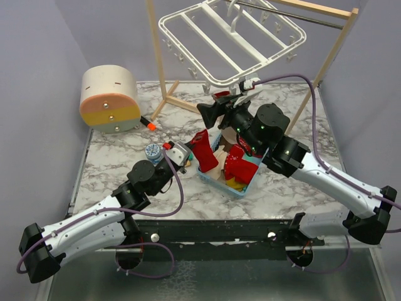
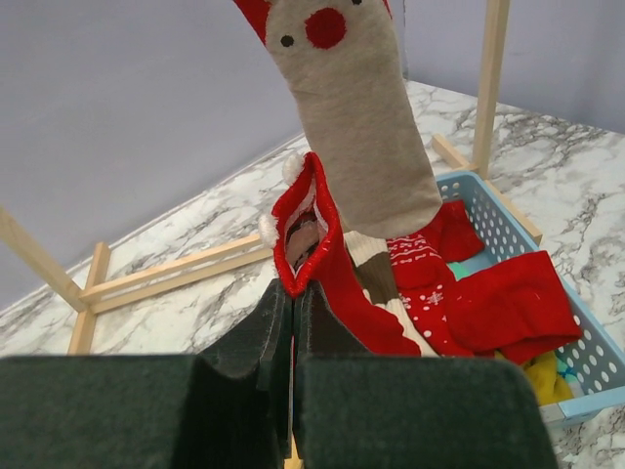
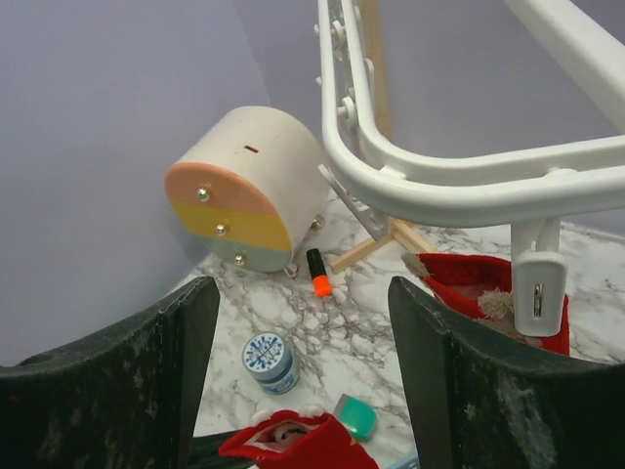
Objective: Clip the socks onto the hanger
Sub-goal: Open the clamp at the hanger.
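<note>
My left gripper [image 1: 185, 153] is shut on the cuff of a red sock [image 1: 203, 149] and holds it upright at the left end of the light-blue basket [image 1: 213, 177]. In the left wrist view the pads [image 2: 264, 337] pinch the red cuff [image 2: 311, 234]; a beige reindeer-face sock [image 2: 356, 137] rises behind it. More red socks [image 1: 241, 164] lie in the basket. The white hanger [image 1: 216, 28] hangs from the wooden stand. My right gripper [image 1: 216, 108] is open and empty just below the hanger's near corner [image 3: 439, 181]. Another red sock [image 3: 469, 278] sits behind a clip [image 3: 538, 283] there.
A round cream box with pink and yellow bands [image 1: 109, 99] stands at the back left. An orange marker [image 1: 148, 123], a blue tin [image 1: 152, 150] and a small teal item [image 3: 357, 415] lie on the marble table [image 1: 125, 182]. The stand's wooden feet [image 1: 172, 100] spread behind the basket.
</note>
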